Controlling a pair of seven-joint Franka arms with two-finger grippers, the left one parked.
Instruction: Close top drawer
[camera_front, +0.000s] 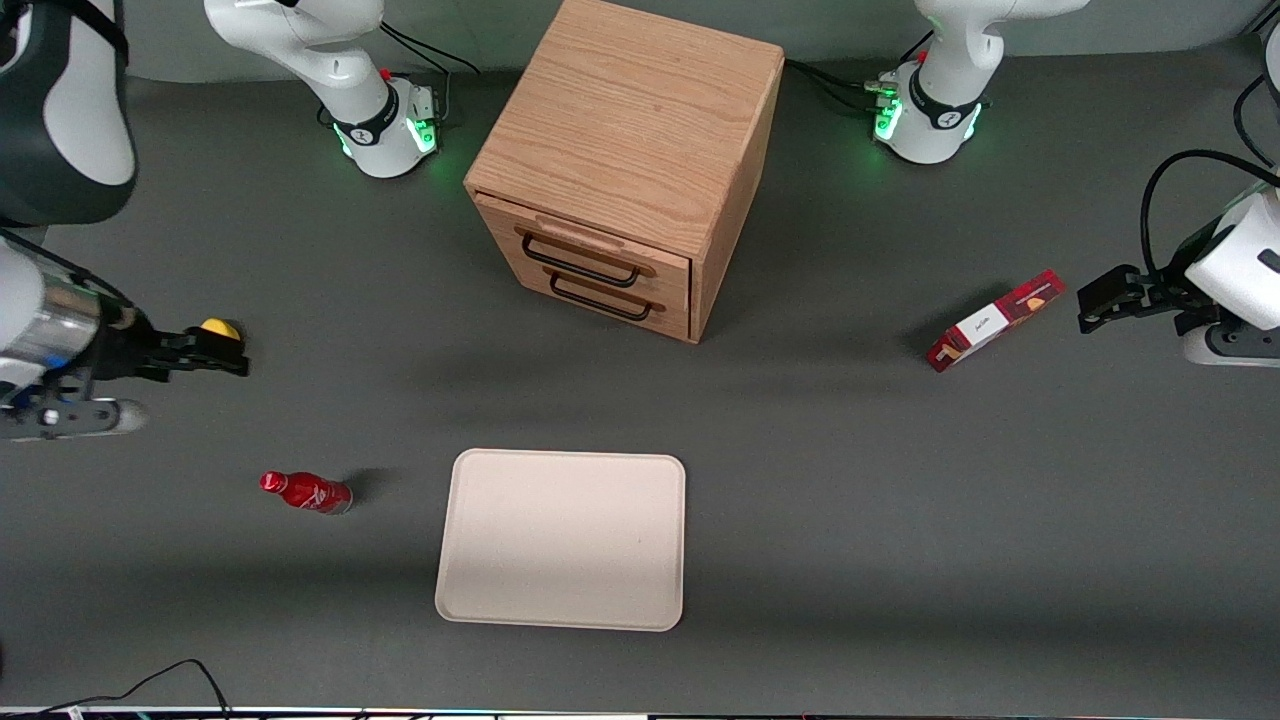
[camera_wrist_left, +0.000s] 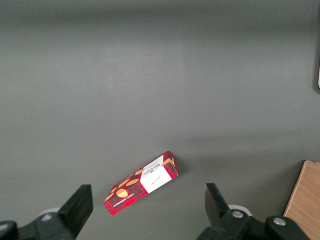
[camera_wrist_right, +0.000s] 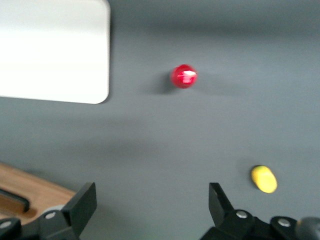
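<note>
The wooden cabinet (camera_front: 640, 150) stands on the grey desk (camera_front: 850, 480), well away from the front camera and about midway between the two arms' ends. Its drawer face is turned toward the front camera and skewed a little toward the working arm's end. The top drawer (camera_front: 585, 248) sits just under the cabinet's top board, its front sticking out slightly past the cabinet frame, so it is ajar. Its long axis runs across the cabinet front, slanting nearer to the camera as it goes toward the parked arm's end, and the thin black wire handle (camera_front: 580, 262) lies along that same line. The lower drawer (camera_front: 610, 296) with its matching handle sits directly beneath.

The hand (camera_front: 238, 357) hangs above the desk toward the working arm's end, well apart from the cabinet, its black fingers (camera_wrist_right: 80, 205) spread wide with nothing between them. A small yellow object (camera_front: 220, 328) lies just beside it. A red bottle (camera_front: 306, 492) stands nearer the camera, a beige tray (camera_front: 562, 540) lies in front of the cabinet, and a red box (camera_front: 992, 320) lies toward the parked arm's end.
</note>
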